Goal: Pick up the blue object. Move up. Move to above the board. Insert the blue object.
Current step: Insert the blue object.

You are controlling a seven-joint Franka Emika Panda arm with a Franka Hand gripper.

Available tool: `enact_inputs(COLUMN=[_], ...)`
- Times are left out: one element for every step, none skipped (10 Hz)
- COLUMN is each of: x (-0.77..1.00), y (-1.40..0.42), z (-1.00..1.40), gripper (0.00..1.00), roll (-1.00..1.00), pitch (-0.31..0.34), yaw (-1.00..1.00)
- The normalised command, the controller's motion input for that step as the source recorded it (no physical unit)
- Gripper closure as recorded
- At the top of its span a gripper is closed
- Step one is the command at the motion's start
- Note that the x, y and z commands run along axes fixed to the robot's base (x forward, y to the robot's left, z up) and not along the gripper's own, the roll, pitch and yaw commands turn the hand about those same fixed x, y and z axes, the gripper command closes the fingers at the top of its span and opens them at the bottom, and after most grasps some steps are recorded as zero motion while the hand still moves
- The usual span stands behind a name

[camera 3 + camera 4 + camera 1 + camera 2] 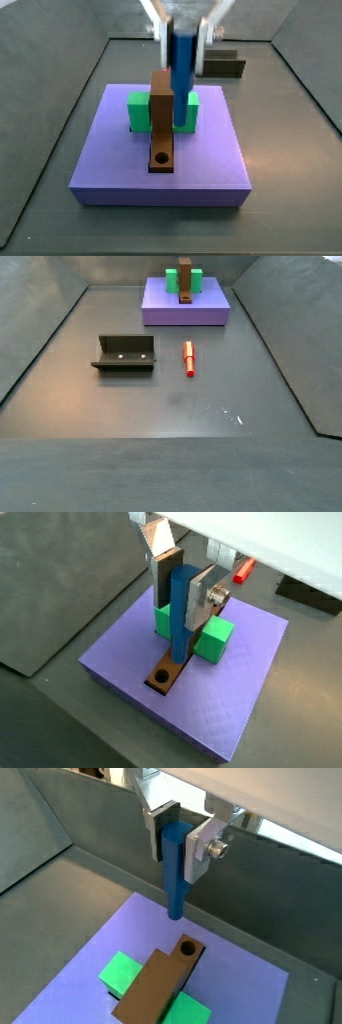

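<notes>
My gripper (183, 597) is shut on the blue object (181, 617), a slim blue rod held upright between the silver fingers, its lower end hanging free. It shows in both wrist views (174, 868) and in a side view (181, 65). The board (162, 125), a narrow brown bar, lies on the purple slab (201, 165) between two green blocks, with its round dark hole (162, 158) at the near end. The rod hangs above the slab and clear of the board, its tip not in the hole (189, 950).
Green blocks (214, 637) flank the board on the purple slab (187, 308). A thin red peg (189, 358) lies on the grey floor beside the dark fixture (124, 353). Sloping grey walls ring the floor.
</notes>
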Motion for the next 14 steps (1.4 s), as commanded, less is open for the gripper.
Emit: enact_inputs(x=[0.06,0.04,0.01,0.0,-0.01,-0.03,-0.06,-0.06,-0.06,-0.12,-0.05,-0.02,0.0,0.0], y=[-0.15,-0.14,0.0,0.0,0.0,0.0,0.0,0.0,0.0,0.0,-0.07,-0.09,-0.1,-0.05], z=[-0.32,-0.37,-0.37,-0.28,-0.29,-0.26,-0.19,-0.19,-0.15,-0.11,-0.09,-0.15,-0.13,-0.14], gripper=[1.0,1.0,1.0,1.0,1.0,1.0,1.0,1.0,1.0,1.0,1.0,1.0,1.0,1.0], roll=[0.47,0.42,0.16,0.02,0.0,-0.02,0.0,0.0,0.0,0.0,0.0,-0.03,-0.04,-0.03], pitch=[0.027,0.066,0.05,0.0,0.0,0.0,0.0,0.0,0.0,0.0,0.0,0.0,0.0,0.0], yaw=[0.0,-0.04,-0.11,-0.05,-0.02,0.0,0.0,0.0,0.0,0.0,0.0,0.0,0.0,0.0])
